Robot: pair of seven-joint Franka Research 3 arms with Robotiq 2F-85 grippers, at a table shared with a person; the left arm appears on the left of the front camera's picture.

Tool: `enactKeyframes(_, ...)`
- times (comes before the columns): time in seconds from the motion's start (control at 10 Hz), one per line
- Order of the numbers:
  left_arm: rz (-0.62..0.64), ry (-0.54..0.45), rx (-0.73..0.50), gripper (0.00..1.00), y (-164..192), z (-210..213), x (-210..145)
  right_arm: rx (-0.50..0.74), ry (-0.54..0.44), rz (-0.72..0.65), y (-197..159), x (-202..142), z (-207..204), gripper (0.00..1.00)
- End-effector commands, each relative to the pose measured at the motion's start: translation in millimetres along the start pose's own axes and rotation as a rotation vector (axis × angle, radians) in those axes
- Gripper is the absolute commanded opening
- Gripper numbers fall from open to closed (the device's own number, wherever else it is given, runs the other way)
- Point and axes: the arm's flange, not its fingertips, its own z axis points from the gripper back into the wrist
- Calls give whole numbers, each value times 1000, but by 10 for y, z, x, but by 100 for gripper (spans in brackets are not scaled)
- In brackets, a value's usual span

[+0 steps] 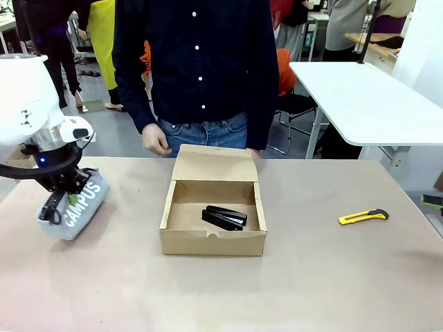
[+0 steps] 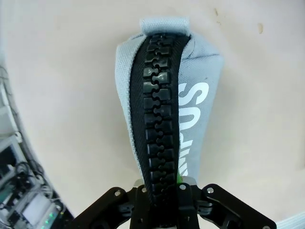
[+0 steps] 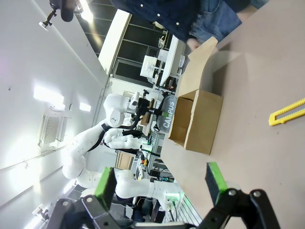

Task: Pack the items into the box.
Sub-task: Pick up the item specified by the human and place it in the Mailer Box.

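My left gripper (image 1: 64, 191) is shut on the top of the grey "CAMPUS" pencil pouch (image 1: 77, 206), held at the table's left, well left of the box. In the left wrist view the pouch (image 2: 164, 105) hangs from the fingers with its black zipper facing the camera. The brown cardboard box (image 1: 213, 241) stands open mid-table, its flap lid (image 1: 214, 164) raised at the back, and the black stapler (image 1: 224, 217) lies inside. In its own wrist view my right gripper (image 3: 159, 183) stands open with nothing between its green pads; the box (image 3: 196, 119) and the pouch (image 3: 167, 113) show far off.
A yellow utility knife (image 1: 363, 217) lies on the table to the right of the box. A person stands at the far edge behind the box, one hand (image 1: 156, 140) hanging near the lid. A white table (image 1: 367, 100) stands at the back right.
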Motion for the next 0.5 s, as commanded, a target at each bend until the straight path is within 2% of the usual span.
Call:
enactKeyframes(0.0,-191,-92,123,0,70,618,-294,5,12,1,24,-30,26,100)
enactKeyframes(0.2,-236,-136,148,0,72,1318,-405,5,12,1,24,-30,26,100)
enactKeyframes(0.3,-389,-195,136,0,40,1516,-494,5,12,1,24,-30,26,100)
enactKeyframes(0.4,-665,-240,163,0,-17,1653,-564,5,12,1,24,-30,26,100)
